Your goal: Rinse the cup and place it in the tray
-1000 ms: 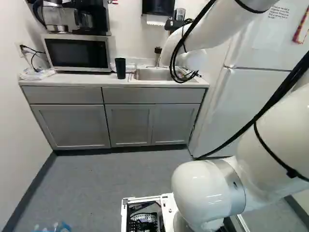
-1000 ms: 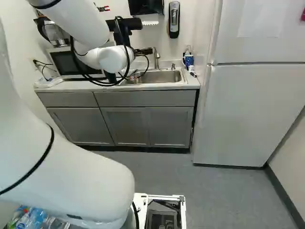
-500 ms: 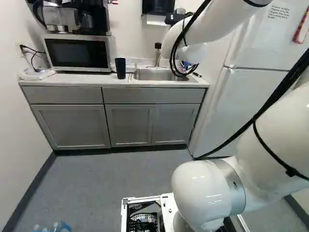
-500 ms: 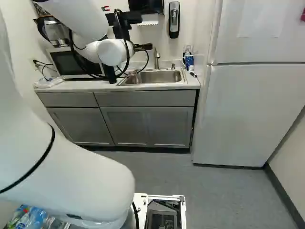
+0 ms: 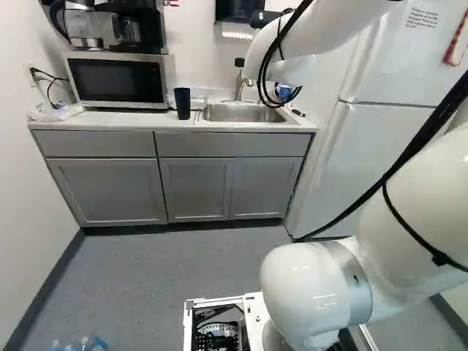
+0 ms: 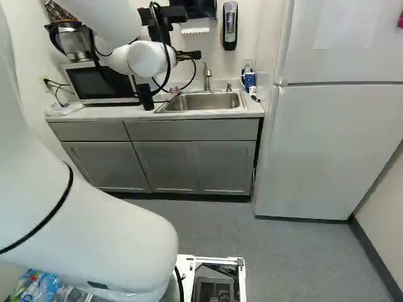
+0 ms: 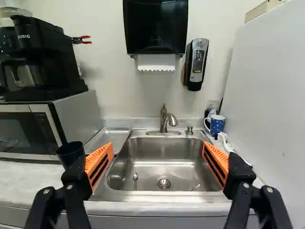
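The black parts of my gripper (image 6: 189, 55) show beyond the wrist in the right base view, over the counter near the sink. In the wrist view the gripper (image 7: 158, 163) stands open, with nothing held between its orange pads. A black cup (image 7: 70, 152) stands upright on the counter beside one finger; the left base view shows this cup (image 5: 182, 103) left of the sink. A shallow metal tray (image 7: 110, 137) lies between the microwave and the sink. A blue dotted mug (image 7: 217, 125) stands on the sink's other side. The faucet (image 7: 166, 120) rises behind the basin.
The steel sink (image 7: 162, 167) has a spoon (image 7: 135, 180) in it. A microwave (image 5: 117, 80) with a coffee maker (image 7: 40, 57) on top stands on the counter (image 5: 95, 121). A fridge (image 6: 334, 145) borders the other side. A soap dispenser (image 7: 196, 64) and towel dispenser (image 7: 156, 26) hang above.
My arm's wrist and gripper have risen over the sink area, uncovering more of the faucet and mug in the left base view. The base and the black cup have stayed put.
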{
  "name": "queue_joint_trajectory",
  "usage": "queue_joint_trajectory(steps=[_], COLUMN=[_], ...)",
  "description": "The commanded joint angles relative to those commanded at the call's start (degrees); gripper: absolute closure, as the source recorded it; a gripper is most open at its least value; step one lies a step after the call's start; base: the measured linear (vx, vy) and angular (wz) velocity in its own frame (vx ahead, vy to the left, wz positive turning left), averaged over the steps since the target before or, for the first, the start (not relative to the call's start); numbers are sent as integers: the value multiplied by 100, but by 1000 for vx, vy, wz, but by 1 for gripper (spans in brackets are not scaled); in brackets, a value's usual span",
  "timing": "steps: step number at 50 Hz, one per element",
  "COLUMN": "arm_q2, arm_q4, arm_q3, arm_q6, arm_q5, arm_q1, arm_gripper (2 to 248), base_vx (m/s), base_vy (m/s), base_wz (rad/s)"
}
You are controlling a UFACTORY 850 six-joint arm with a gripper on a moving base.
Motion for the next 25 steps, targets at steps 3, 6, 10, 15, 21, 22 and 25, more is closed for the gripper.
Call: queue_joint_trajectory(steps=[3,6,10,15,21,22,25], arm_q2=[-3,-6,-11,-17,-26,-28,-32], arm_q4=[0,0,0,0,0,0,0], arm_q3=[-38,-76,-128,-192,-270,-284,-323], arm_q6=[0,0,0,0,0,0,0], arm_q5=[-35,-69,-116,-175,-249,-262,-299], arm_q1=[0,0,0,0,0,0,0], arm_gripper=[3,3,3,3,3,3,3], base_vx=[0,0,0,0,0,0,0], base_vy=[0,0,0,0,0,0,0], base_wz=[0,0,0,0,0,0,0])
